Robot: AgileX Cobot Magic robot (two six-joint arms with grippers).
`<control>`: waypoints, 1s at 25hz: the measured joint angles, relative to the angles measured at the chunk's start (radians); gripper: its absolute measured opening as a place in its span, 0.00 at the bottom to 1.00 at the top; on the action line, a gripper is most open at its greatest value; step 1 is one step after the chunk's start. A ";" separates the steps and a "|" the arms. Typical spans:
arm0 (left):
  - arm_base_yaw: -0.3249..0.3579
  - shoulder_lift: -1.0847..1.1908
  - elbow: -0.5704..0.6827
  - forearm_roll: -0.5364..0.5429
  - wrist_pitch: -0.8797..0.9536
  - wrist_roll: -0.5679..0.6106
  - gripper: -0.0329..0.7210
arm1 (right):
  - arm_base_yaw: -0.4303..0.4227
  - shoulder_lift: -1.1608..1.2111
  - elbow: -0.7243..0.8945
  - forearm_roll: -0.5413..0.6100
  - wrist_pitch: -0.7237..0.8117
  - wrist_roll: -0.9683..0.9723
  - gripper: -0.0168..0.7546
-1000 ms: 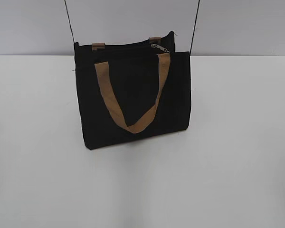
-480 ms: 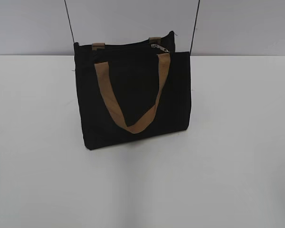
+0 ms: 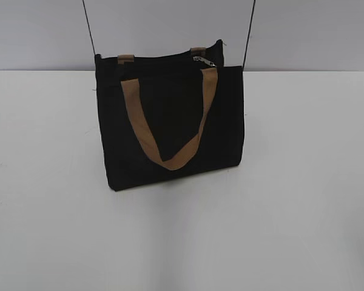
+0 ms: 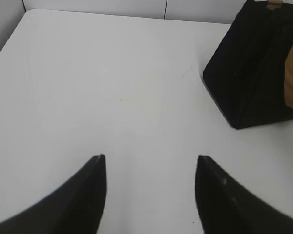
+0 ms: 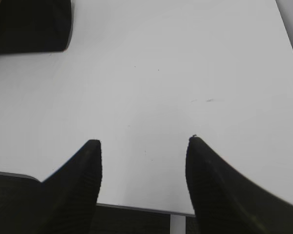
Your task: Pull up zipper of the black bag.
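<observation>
The black bag (image 3: 170,121) stands upright on the white table, with a tan handle (image 3: 170,130) hanging down its front. The zipper (image 3: 164,58) runs along its top edge, with the small silver pull (image 3: 204,60) near the right end. Two thin black cords (image 3: 89,27) rise from its top corners. Neither gripper shows in the exterior view. My left gripper (image 4: 151,158) is open and empty over bare table, the bag's corner (image 4: 254,73) far to its upper right. My right gripper (image 5: 144,141) is open and empty near the table's front edge, the bag (image 5: 31,24) at upper left.
The white table (image 3: 303,200) surrounds the bag on all sides. A grey wall (image 3: 303,30) stands behind it. The table's front edge (image 5: 136,208) shows in the right wrist view, its left edge (image 4: 7,36) in the left wrist view.
</observation>
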 joint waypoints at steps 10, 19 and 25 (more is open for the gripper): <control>0.037 0.000 0.001 -0.005 0.000 0.001 0.62 | 0.000 0.000 0.000 0.002 -0.001 -0.001 0.57; 0.175 0.000 0.001 -0.006 0.000 0.001 0.61 | 0.000 0.000 0.000 0.002 -0.002 -0.001 0.57; 0.175 0.000 0.001 -0.006 0.000 0.001 0.56 | 0.000 0.000 0.000 0.002 -0.002 -0.002 0.57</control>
